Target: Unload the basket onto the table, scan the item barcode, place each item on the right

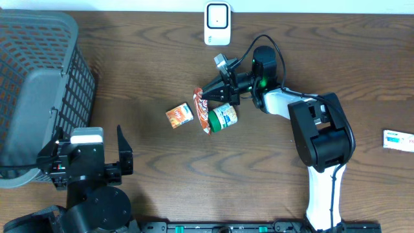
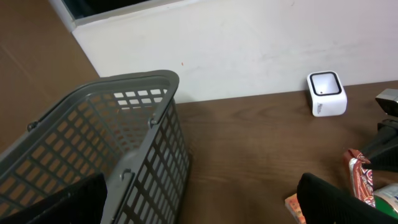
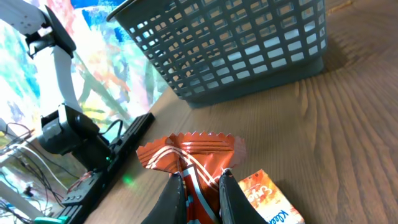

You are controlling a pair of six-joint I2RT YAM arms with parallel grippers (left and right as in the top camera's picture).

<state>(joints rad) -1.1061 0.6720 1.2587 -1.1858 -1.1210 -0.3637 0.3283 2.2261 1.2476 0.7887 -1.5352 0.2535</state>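
My right gripper is shut on a red-brown snack packet, pinching its far end near the table centre. An orange carton lies just beside the packet. A green-and-white tub rests against the packet's other side. The white barcode scanner stands at the table's far edge, behind the right gripper. My left gripper is open and holds nothing, high at the front left beside the basket. The packet's end shows at the right of the left wrist view.
A large grey mesh basket fills the left side of the table. A small white card lies at the far right edge. A pale wall rises behind the scanner.
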